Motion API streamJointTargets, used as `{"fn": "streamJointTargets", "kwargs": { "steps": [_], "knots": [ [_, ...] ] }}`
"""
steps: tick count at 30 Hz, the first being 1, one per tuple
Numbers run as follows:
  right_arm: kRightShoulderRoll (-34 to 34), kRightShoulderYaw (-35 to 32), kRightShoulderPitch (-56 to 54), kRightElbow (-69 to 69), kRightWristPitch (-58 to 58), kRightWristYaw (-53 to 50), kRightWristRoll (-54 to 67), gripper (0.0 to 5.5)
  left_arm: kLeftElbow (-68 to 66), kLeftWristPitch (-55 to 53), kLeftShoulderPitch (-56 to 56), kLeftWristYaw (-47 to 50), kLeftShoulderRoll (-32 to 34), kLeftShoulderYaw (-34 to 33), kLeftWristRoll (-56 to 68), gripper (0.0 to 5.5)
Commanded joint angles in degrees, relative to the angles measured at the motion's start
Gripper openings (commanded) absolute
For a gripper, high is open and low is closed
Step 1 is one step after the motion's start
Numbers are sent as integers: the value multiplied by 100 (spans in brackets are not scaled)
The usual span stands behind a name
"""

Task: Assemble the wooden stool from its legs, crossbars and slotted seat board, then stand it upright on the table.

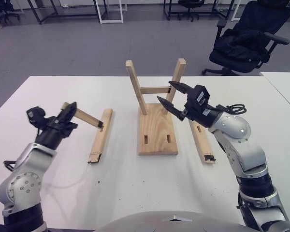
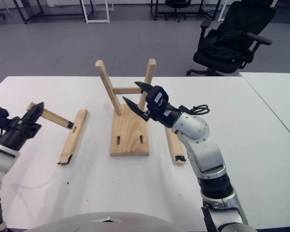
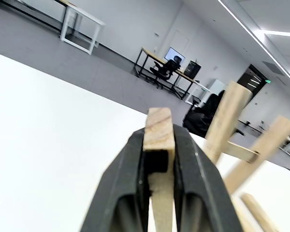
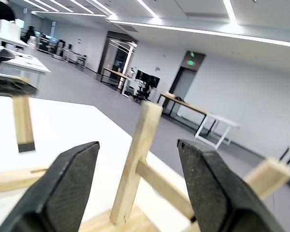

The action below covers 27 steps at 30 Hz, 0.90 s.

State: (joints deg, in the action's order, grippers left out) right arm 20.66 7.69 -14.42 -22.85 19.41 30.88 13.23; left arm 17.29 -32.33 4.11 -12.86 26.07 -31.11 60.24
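Table (image 1: pixel 135 183) carries all parts. Seat board (image 1: pixel 154 145) flat mid-table, slots up so legs drop in from above. Upright leg pair (image 1: pixel 153 90) stands in far slots; 2 near slots bare. Left leg (image 1: pixel 99 137) lies left of board, crossbar (image 1: pixel 89 118) not attached. Single leg (image 1: pixel 205 147) lies right of board. Left claw (image 1: pixel 70 110) clamped on crossbar's end, likely to fit it into left leg's slot. Right claw (image 1: pixel 164 91) spread wide, empty, beside upright pair, likely to steady it.

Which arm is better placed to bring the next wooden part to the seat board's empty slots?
Probably left: the left gripper is shut on the loose wooden crossbar; the right gripper is open and empty.
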Motion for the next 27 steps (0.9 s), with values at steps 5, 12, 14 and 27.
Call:
{"fn": "streamJointTargets", "kwargs": {
  "steps": [5,12,14,27],
  "knots": [
    [-475,-1675,179,2266,-85,-834,654,300,-883,674,-282,-491,-389,362,-852,41],
    [-530,-1311,291,3003,-814,-780,66,300,-1122,763,-427,-522,-652,471,-1055,41],
    [-496,-1272,395,3149,-1016,-813,-95,300,-1177,758,-504,-526,-653,565,-1148,41],
    [-460,-947,493,3365,-1539,-743,-686,300,-598,666,-158,0,-752,521,-1518,41]
  ]
}}
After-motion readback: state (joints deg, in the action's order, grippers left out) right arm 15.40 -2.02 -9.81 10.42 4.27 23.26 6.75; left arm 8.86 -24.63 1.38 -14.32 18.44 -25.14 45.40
